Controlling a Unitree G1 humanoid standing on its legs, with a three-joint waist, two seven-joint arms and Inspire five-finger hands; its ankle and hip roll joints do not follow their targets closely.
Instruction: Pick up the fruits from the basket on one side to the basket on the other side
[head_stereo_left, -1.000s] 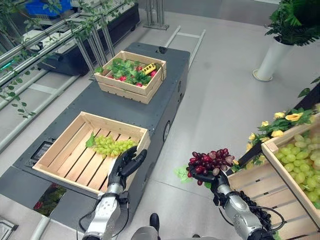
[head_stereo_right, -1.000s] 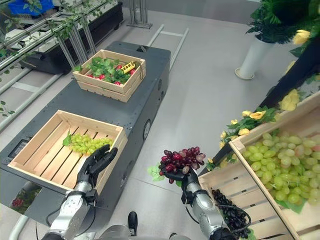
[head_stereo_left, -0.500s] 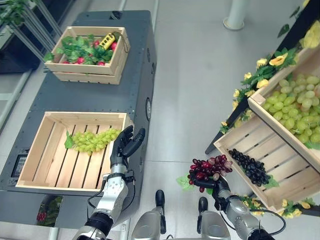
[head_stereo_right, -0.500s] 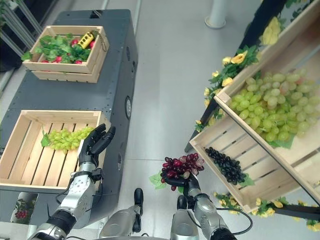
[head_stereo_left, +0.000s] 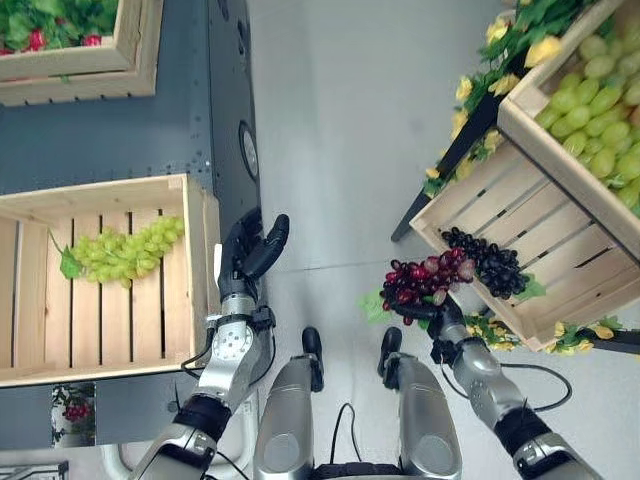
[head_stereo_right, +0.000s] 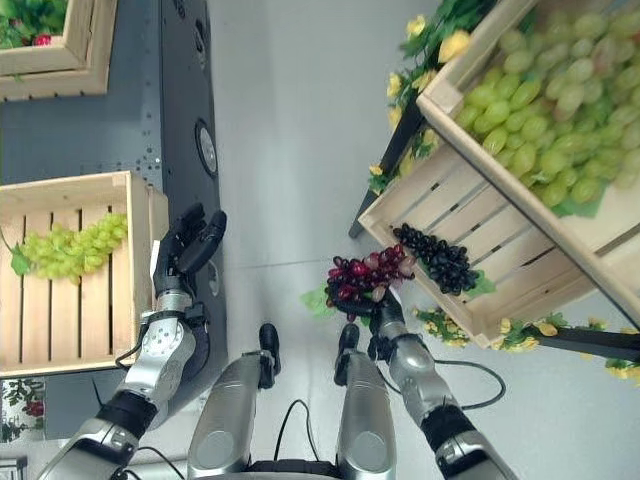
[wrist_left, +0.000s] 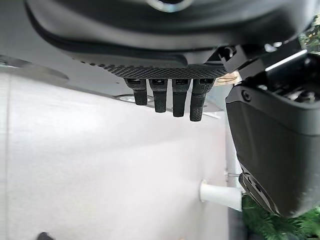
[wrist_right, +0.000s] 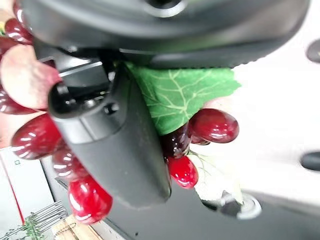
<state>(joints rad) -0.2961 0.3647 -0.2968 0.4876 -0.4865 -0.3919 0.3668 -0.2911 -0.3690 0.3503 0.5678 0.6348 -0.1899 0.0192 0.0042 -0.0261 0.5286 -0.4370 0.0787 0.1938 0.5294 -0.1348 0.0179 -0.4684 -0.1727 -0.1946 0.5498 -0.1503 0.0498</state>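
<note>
Two crates frame the scene, listed left to right. Left crate: slatted wood on a dark platform, holding one bunch of green grapes. Left hand: fingers straight and relaxed, empty, just beside that crate's near corner. Red grapes: one bunch with a green leaf, clasped by the curled fingers of the right hand and held above the floor between the crates. Right crate: lower tier of a flower-trimmed stand, containing black grapes; green grapes fill the tier above.

Handling note: carry the red bunch across level, grip firm on the stem end, clear the right crate's wall before lowering, release low beside the black bunch.

Labels: no legible writing.
</note>
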